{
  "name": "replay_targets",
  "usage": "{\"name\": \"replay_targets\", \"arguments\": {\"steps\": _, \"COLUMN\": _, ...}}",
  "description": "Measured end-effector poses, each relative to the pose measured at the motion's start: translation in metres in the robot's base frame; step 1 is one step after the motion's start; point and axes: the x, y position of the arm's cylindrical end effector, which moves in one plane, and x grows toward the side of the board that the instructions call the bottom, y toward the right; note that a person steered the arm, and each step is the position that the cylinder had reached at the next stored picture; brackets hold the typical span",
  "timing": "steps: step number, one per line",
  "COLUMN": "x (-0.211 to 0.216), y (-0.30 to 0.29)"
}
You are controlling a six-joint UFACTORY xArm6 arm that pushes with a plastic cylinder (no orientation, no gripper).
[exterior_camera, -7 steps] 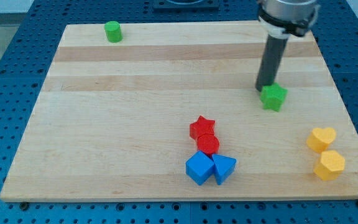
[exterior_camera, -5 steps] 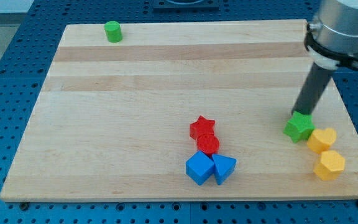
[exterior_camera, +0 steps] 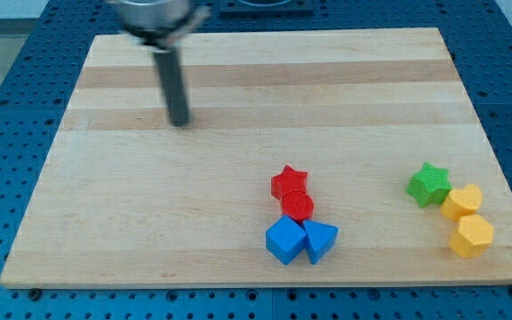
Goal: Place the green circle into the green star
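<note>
The green circle is not showing anywhere on the wooden board; it may be lying hidden behind the blurred arm at the view's top left, but that cannot be told. The green star is sitting near the board's right edge, touching or just beside a yellow heart to its lower right, with a yellow hexagon below that. My tip is standing far to the upper left of the green star, touching no block; the rod has no jaws to open or close and is carrying nothing. Left of the green star, a red star, a red circle, a blue cube and another blue block are clustering together. The likely risk: the long push toward the green star is crossing open board, so an off-centre contact could let a round block slip sideways, or arrive hard and knock the star and yellow pieces apart.
</note>
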Motion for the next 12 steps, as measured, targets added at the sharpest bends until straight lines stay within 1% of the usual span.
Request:
{"name": "replay_targets", "arguments": {"steps": 1, "x": -0.081, "y": -0.079}}
{"name": "replay_targets", "arguments": {"steps": 2, "x": -0.160, "y": -0.074}}
{"name": "replay_targets", "arguments": {"steps": 3, "x": -0.163, "y": -0.026}}
{"name": "replay_targets", "arguments": {"steps": 4, "x": -0.143, "y": 0.018}}
{"name": "replay_targets", "arguments": {"steps": 6, "x": -0.119, "y": 0.134}}
{"name": "replay_targets", "arguments": {"steps": 7, "x": -0.086, "y": 0.190}}
{"name": "replay_targets", "arguments": {"steps": 8, "x": -0.071, "y": 0.246}}
{"name": "replay_targets", "arguments": {"steps": 9, "x": -0.053, "y": 0.261}}
{"name": "replay_targets", "arguments": {"steps": 10, "x": -0.077, "y": 0.219}}
{"name": "replay_targets", "arguments": {"steps": 11, "x": -0.062, "y": 0.225}}
{"name": "replay_targets", "arguments": {"steps": 12, "x": -0.033, "y": 0.243}}
